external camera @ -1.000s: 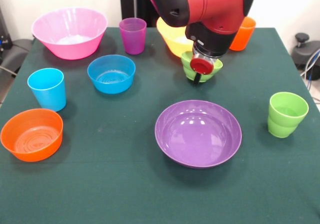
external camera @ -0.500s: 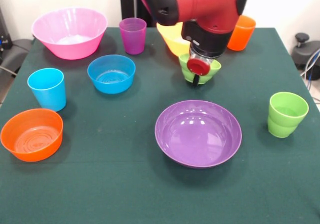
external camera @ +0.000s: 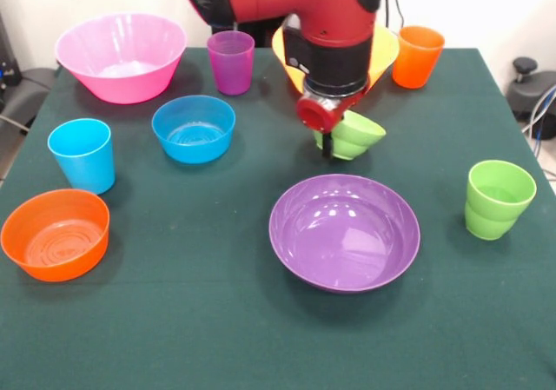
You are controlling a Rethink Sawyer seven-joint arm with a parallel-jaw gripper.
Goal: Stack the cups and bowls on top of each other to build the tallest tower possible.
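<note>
Biggest risk: small green bowl [external camera: 352, 136] tilted, hanging from gripper [external camera: 327, 147] by its rim, just above table [external camera: 217, 320] and beyond purple bowl [external camera: 344, 231]. Thin rim pinch, so could pivot or slip out mid-carry, prob. clipping purple bowl's far edge. Looks clamped on green bowl's near rim, but fingertips mostly hidden behind red wrist cap. Yellow-orange bowl [external camera: 382, 56] largely blocked by arm; only edges showing. Contact w/ table under green bowl hard to judge.

Arm swung left w/ green bowl [external camera: 354, 135], now tilted, nearer the purple bowl [external camera: 345, 232].
</note>
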